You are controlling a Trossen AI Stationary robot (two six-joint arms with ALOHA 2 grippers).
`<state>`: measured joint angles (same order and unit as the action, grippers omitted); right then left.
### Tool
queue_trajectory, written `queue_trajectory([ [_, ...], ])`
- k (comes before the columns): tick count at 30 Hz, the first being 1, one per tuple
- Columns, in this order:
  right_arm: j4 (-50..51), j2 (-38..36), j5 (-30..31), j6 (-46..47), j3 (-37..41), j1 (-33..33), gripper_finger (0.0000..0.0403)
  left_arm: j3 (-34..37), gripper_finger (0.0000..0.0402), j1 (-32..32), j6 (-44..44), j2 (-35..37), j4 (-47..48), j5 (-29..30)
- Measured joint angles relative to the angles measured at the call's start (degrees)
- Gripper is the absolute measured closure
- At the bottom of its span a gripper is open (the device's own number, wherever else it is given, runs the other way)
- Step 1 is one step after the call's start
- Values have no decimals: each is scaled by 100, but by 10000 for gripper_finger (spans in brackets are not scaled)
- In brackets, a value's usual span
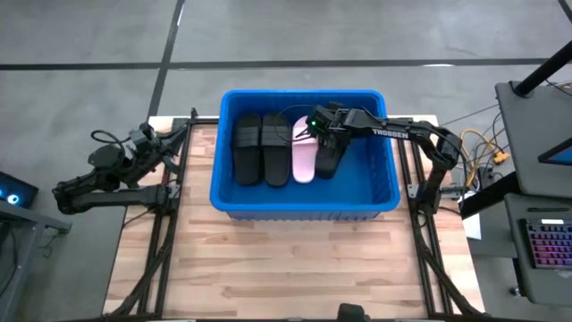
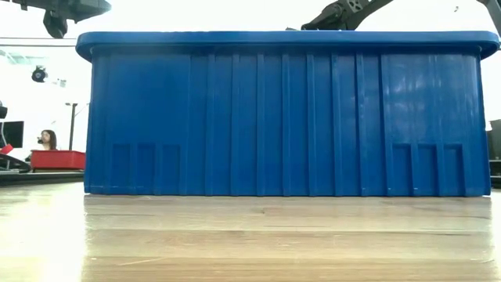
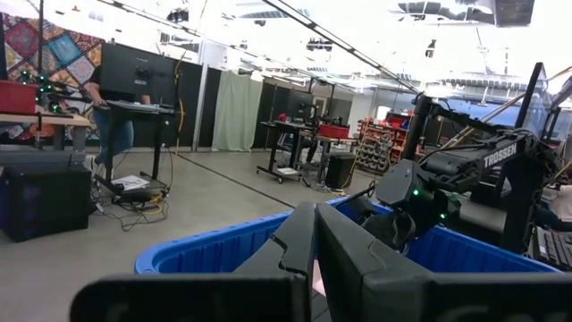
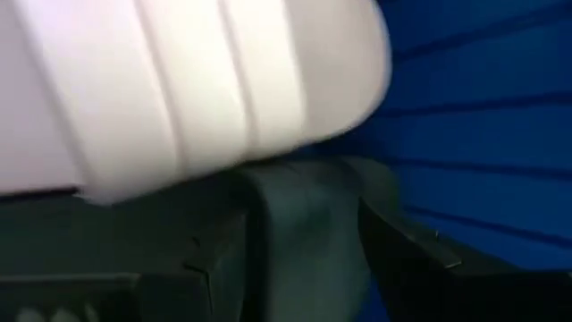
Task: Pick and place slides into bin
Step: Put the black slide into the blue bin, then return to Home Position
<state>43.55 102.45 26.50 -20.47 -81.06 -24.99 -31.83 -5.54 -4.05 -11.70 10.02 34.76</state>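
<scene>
Wood planks of the table (image 1: 295, 268) lie nearest us in the low view, running up to the bin (image 2: 282, 117), which fills that picture and hides its own contents. From above, the bin (image 1: 375, 192) sits toward twelve o'clock on the table, and we count four slides inside it: two black ones (image 1: 262, 148) side by side at the nine o'clock half, a pink one (image 1: 304, 161) just beside them, and one more black slide (image 1: 328, 159) touching the pink one at its three o'clock edge.

Our right gripper (image 1: 323, 134) reaches into the bin from three o'clock and hangs over the toe end of that last black slide. Its wrist view shows the dark slide (image 4: 308, 241) lying between the two fingers (image 4: 420, 259) with gaps on both sides, and the pale pink slide (image 4: 197, 80) close ahead, so we read the claw as released, holding nothing. Our left gripper (image 1: 147, 143) waits off the table's nine o'clock edge, clenched and empty; in its wrist view its fingers (image 3: 313, 259) are pressed together.

We judge the task far along, perhaps at its end: we see no slide on the table outside the bin. A second pink slide does not show; whether one exists out of sight we cannot tell. What remains, as we judge it, is lifting the right arm clear of the bin.
</scene>
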Motion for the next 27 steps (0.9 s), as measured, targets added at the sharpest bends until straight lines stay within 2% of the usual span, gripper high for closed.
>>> queue_trajectory([
  [3, 0, 0, -598, 150, 2, -61, 209, 0, 402, 0, 0, 0, 1, 0],
  [5, 4, -2, -725, 207, 2, -73, 209, 0, 402, 0, 0, 0, 1, 0],
  [27, 309, -9, -736, 306, -273, -80, 209, 2, 402, 0, 0, 0, -2, -2],
])
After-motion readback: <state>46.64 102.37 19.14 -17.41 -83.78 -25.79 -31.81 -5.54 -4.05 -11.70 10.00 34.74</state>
